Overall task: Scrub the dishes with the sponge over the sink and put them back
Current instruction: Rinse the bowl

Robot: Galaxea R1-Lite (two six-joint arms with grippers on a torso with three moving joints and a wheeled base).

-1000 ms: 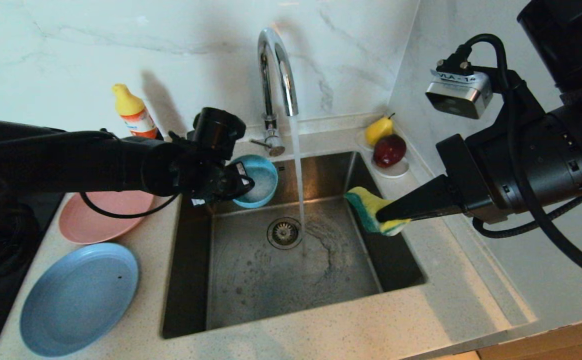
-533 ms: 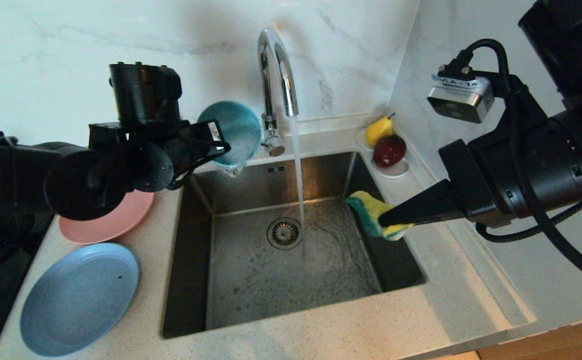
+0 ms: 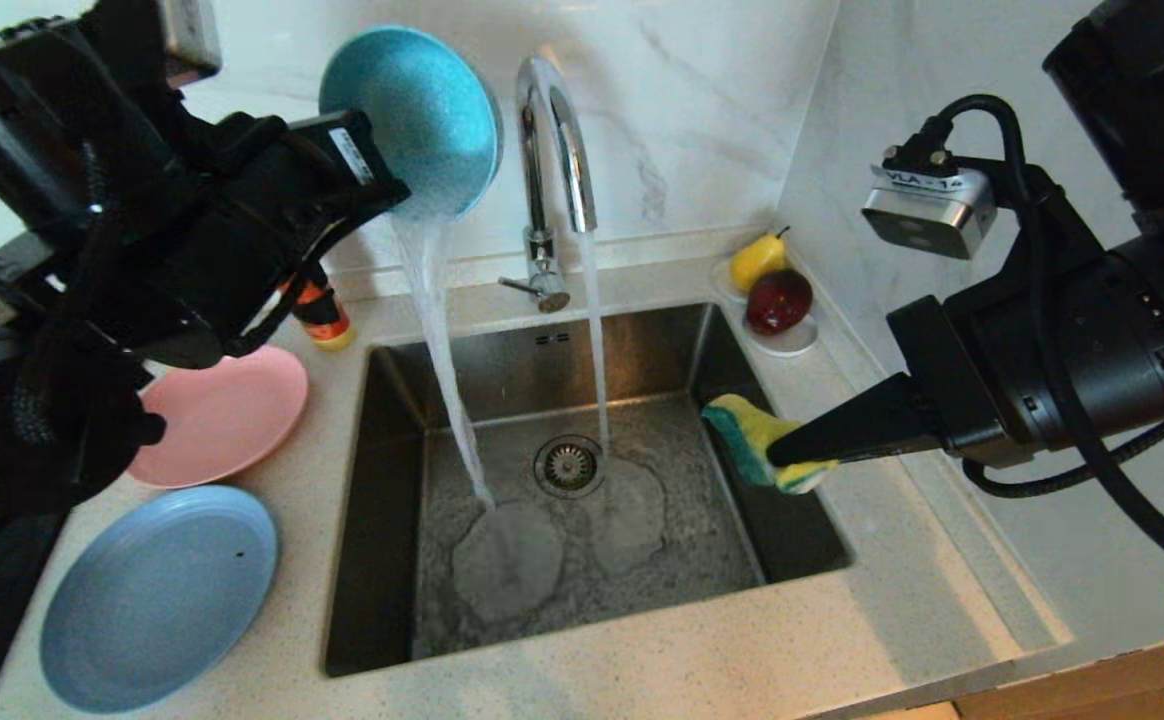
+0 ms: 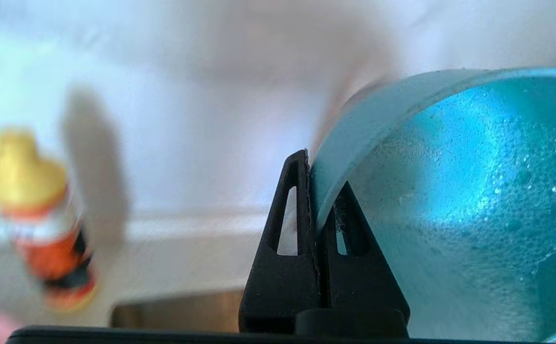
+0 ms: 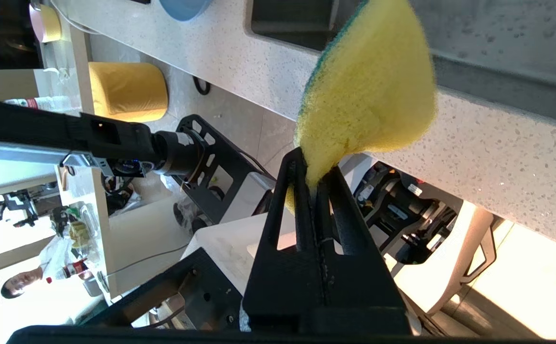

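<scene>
I hold the bowl [image 3: 410, 118] pinched by its rim in my left gripper [image 3: 367, 190], tipped high over the sink [image 3: 382, 560] so water drains, while my right gripper [image 3: 792, 450] clamps the sponge [image 3: 754, 440] at the sink's right edge, ready to scrub.

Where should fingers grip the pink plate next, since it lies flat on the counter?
Probably the pink plate by its raised rim on the sink side, coming from above: lying flat, only its edge offers a pinch, and that side looks clear.
</scene>
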